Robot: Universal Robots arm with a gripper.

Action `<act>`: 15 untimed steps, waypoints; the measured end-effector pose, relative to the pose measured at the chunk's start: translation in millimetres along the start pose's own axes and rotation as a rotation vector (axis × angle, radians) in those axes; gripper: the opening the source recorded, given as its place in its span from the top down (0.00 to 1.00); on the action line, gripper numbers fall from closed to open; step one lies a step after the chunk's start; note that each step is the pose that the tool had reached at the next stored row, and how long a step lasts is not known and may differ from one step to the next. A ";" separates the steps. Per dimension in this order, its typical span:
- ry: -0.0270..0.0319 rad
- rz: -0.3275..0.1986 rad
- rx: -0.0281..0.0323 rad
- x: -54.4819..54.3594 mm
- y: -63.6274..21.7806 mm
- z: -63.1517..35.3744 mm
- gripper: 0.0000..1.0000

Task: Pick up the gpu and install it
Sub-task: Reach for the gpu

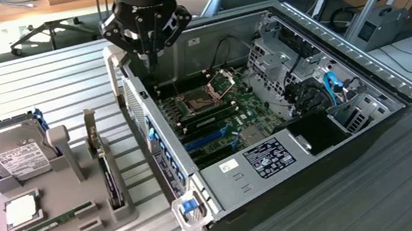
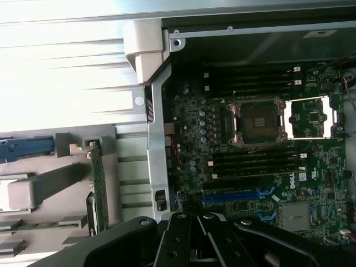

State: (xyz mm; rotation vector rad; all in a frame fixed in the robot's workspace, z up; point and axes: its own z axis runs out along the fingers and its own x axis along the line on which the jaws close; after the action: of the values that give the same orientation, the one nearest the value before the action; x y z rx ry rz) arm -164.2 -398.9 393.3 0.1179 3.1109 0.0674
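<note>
**Closed gripper over the case wall; gpu in its stand**

The gpu [image 1: 108, 179] stands on edge in a slot of the grey fixture [image 1: 60, 191] at the lower left of the exterior view. Its silver bracket [image 1: 90, 127] is at the end farther up the frame. Standing it upright probably leaves both flat faces free for a pinch from above. The same fixture props the hard drive [image 1: 13, 157] upright and cradles the memory stick [image 1: 45, 224] flat in a groove.

The case [image 1: 222, 176] lies on its side with the panel off. The motherboard [image 1: 222, 113] and its blue slots [image 1: 207, 139] therefore face upward, reachable by a vertical descent.

The gripper [image 1: 148, 51] hangs at the upper centre of the exterior view, pointing straight down. Its fingers are drawn together to a point and hold nothing. It is poised just above the case wall on the exterior view's left, near the CPU socket [image 1: 204, 101] and well apart from the gpu.
</note>
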 end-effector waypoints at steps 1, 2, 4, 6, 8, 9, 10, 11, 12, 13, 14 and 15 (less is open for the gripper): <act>0.0000 0.000 0.0000 0.5 0.0 0.0 0.89; -0.0001 0.000 -0.0001 0.8 -0.1 0.0 0.89; 0.0000 0.000 0.0000 1.5 -0.1 0.0 0.89; 0.0000 0.000 0.0000 2.2 -0.2 0.0 0.89; 0.0000 0.000 0.0000 3.1 -0.2 -0.1 0.89; -0.0001 0.000 -0.0001 3.5 -0.3 -0.1 0.89; -0.0001 0.000 0.0000 3.8 -0.3 -0.1 0.89; -0.0001 0.000 -0.0001 4.5 -0.4 -0.1 0.89; 0.0000 0.000 -0.0001 4.8 -0.4 -0.1 0.89; 0.0000 0.000 -0.0001 5.2 -0.4 -0.1 0.89; 0.0000 0.000 0.0000 5.5 -0.4 -0.2 0.89; 0.0000 0.000 0.0000 5.8 -0.5 -0.2 0.89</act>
State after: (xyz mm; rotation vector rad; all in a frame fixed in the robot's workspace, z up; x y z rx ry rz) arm -170.1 -398.9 393.3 0.1179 3.1109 0.0675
